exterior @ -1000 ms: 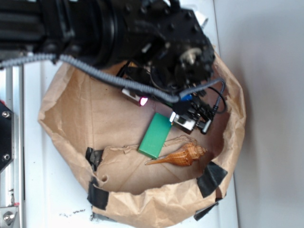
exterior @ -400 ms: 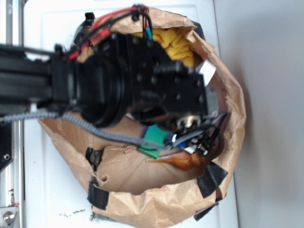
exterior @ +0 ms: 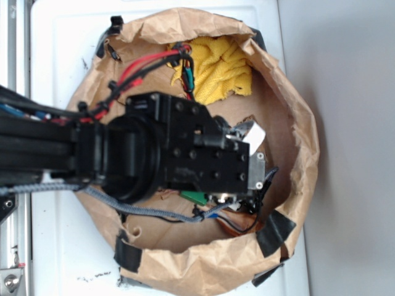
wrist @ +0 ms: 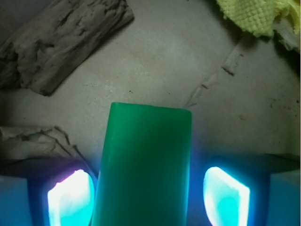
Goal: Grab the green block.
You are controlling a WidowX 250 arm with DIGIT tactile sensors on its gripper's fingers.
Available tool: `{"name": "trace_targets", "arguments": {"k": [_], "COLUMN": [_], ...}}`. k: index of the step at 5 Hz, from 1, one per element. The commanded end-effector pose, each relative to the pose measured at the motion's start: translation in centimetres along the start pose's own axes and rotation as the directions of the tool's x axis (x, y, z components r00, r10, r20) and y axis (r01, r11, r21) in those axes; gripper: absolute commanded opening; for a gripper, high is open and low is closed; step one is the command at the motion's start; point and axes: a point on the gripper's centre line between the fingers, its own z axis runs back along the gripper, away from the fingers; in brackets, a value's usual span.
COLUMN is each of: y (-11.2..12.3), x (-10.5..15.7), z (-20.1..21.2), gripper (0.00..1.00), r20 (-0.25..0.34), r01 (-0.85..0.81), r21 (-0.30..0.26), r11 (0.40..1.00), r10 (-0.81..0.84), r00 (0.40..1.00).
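**A white bench, a grey wall side, and a paper enclosure**

The scene stands on a white bench [exterior: 62, 55] with a smooth, slightly shiny surface. At the right side a plain grey surface [exterior: 352, 148] runs from top to bottom; a soft shadow falls on it near the middle. At the left edge there is a metal rail [exterior: 15, 259] with round bolts. A ring of crumpled brown paper [exterior: 296, 123] lies on the bench, and pieces of black tape [exterior: 274, 231] hold its lower edge. The light is even and bright. In the wrist view the floor inside the ring [wrist: 155, 61] is pale brown paper with small creases and specks.
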Motion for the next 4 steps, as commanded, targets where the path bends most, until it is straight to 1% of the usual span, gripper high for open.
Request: {"name": "trace_targets", "arguments": {"k": [1, 2, 3, 4], "y": [0.3, 0.5, 0.7, 1.1], "x": [0.1, 1.2, 1.8, 2.5], "z": [0.3, 2.8, 6.7, 11.1], "gripper": [0.0, 0.0, 0.0, 0.0], "r20": [0.019, -0.01, -0.027, 0.034], "r01": [0.027, 0.034, 0.087, 0.256], "r21": [-0.011, -0.05, -0.094, -0.068], "r11": [1.0, 0.998, 0.992, 0.964], "r10": [-0.027, -0.035, -0.089, -0.254], "r00": [0.999, 0.999, 0.996, 0.967]}}
